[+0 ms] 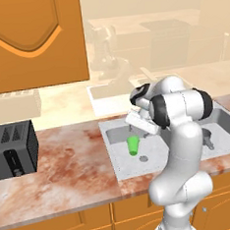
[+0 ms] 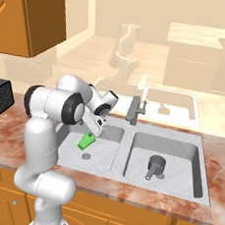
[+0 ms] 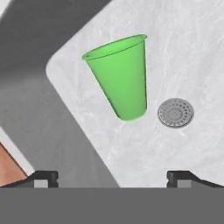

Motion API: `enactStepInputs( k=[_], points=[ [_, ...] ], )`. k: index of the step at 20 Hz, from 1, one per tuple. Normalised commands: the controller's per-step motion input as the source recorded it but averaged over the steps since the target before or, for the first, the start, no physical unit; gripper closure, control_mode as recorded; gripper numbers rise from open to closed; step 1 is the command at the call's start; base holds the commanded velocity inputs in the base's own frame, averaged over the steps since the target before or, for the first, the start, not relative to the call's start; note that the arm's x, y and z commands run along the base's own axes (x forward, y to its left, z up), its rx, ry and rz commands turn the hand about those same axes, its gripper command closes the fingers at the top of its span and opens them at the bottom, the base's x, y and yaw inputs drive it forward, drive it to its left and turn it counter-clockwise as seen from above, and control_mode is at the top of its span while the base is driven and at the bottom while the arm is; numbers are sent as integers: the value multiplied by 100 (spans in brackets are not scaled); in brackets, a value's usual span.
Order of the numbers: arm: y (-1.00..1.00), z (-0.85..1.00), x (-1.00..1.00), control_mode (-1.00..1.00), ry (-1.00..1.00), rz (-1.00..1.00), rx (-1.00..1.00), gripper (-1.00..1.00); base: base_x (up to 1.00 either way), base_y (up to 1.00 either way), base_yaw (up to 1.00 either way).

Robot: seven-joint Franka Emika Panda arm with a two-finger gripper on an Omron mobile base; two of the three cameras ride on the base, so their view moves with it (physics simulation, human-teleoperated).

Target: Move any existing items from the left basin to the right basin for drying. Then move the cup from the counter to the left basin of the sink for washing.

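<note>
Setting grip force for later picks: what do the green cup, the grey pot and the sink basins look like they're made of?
Cup: probably plastic, judging by its uniform bright green and thin smooth wall with soft sheen. Pot: looks like dark metal, matte grey, though the render leaves it open. Left basin and right basin: seemingly brushed metal, light grey with faint streaks around the perforated drain.

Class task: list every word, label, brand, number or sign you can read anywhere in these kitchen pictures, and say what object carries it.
None: no readable text appears in any view.
The green cup is plain.
The toaster shows no brand or dial marks that can be read.
The pot, faucet and cabinets carry no lettering.
</note>
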Motion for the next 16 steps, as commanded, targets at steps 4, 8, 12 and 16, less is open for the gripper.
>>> enactStepInputs(
  k=[4, 8, 12, 16],
  points=[
    [10, 51, -16, -100, 0, 0, 0, -100, 0, 0, 0],
    [5, 55, -24, -100, 0, 0, 0, -100, 0, 0, 0],
    [3, 59, -30, -100, 0, 0, 0, -100, 0, 0, 0],
    [3, 55, -31, -100, 0, 0, 0, -100, 0, 0, 0]
  ],
)
